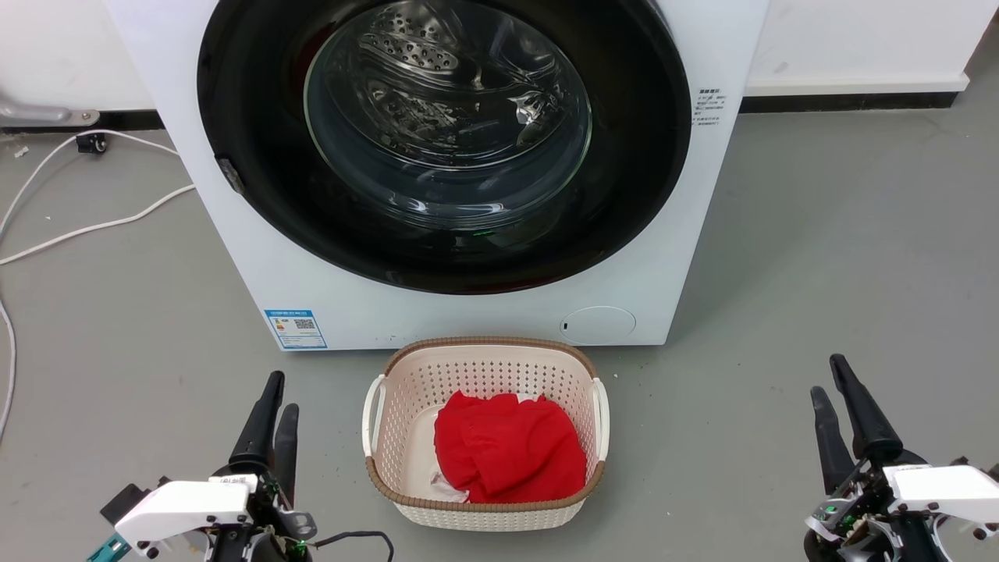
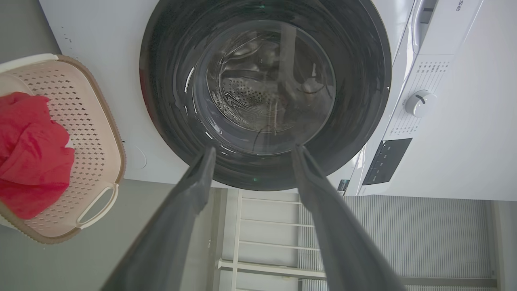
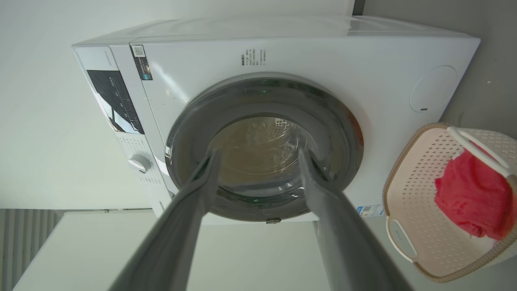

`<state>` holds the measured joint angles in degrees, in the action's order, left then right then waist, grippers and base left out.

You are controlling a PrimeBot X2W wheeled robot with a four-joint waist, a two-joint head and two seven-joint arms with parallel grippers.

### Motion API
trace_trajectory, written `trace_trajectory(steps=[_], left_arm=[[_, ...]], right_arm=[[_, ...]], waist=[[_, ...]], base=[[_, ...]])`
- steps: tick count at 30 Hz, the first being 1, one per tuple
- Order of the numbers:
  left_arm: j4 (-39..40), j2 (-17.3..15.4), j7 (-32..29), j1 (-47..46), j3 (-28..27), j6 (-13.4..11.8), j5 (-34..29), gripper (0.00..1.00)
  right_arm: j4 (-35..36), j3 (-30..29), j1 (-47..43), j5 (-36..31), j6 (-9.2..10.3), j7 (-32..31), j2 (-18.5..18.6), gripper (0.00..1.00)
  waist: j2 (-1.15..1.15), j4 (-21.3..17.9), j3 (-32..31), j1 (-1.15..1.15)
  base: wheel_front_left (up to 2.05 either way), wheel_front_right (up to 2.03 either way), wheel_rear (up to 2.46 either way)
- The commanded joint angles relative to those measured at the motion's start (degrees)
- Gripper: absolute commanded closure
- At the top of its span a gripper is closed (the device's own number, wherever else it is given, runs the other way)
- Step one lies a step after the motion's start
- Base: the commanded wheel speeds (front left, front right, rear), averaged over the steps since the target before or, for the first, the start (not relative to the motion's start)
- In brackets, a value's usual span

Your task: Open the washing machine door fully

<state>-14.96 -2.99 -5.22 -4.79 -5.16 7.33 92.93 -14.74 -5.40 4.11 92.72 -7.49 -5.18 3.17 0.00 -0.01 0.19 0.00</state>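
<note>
- Far left: white cables (image 1: 78, 230) lie loose on the grey floor, well apart from the work.
- Left gripper (image 1: 282, 394): low, pointing at the machine. Its wrist view shows the fingers spread wide with nothing between them. Well short of the door.
- Centre: washing machine (image 1: 335, 304), white, facing the robot. The washing machine door (image 1: 445, 140) is shut and flush in the front, with the steel drum visible through the glass bowl.
- A small grey fitting (image 1: 229, 176) sits on the door's left rim. Cannot tell whether it is a hinge or a catch.
- Below the door: basket (image 1: 484, 345) holding a red cloth (image 1: 507, 457), just beside the machine's foot.
- Right gripper (image 1: 827, 377): also low, spread wide, empty, well apart from the door.

Reading: nothing is begun, and the reach is the step in hand.

- First settle which rim edge swings free.
- Use the gripper on that side.
- The rim looks glossy and probably slippery, so hook a finger behind it rather than pinching it.
- Pull along the door's arc, not straight out.
- Raise the arm clear of the basket before closing in.
- Keep the idle arm outside the swing.
- Carry the pull through until the door stands wide.
</note>
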Motion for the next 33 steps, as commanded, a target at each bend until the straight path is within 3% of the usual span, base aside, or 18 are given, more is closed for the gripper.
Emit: trace_trajectory(steps=[1, 13, 24, 33], left_arm=[[1.44, -0.24, 0.69, -0.95, 0.65, 0.05, -0.48, 0.0], [4.39, -0.5, 4.18, -1.22, 2.72, 0.08, -3.52, 0.0], [8.87, -0.31, 6.52, -1.48, 1.92, 0.1, -17.52, 0.0], [10.93, -0.14, 8.78, -1.07, 2.42, 0.12, -31.5, 0.0]], right_arm=[[1.78, 0.59, 0.87, -0.23, 0.0, 0.71, 0.09, 0.0], [4.43, 1.06, -0.07, -6.48, 0.0, 3.95, 0.04, 0.0], [8.64, 2.05, -0.31, -21.49, 0.0, 6.29, 0.0, 0.0], [11.67, 3.62, -1.24, -39.3, 0.0, 8.6, -0.05, 0.0]], waist=[[0.0, 0.0, 0.02, 0.0], [0.0, 0.21, 0.04, 0.0], [0.0, 0.39, 0.0, 0.0], [0.0, 0.48, -0.11, 0.0]], base=[[0.0, 0.0, 0.0], [0.0, 0.0, 0.0], [0.0, 0.0, 0.0], [0.0, 0.0, 0.0]])
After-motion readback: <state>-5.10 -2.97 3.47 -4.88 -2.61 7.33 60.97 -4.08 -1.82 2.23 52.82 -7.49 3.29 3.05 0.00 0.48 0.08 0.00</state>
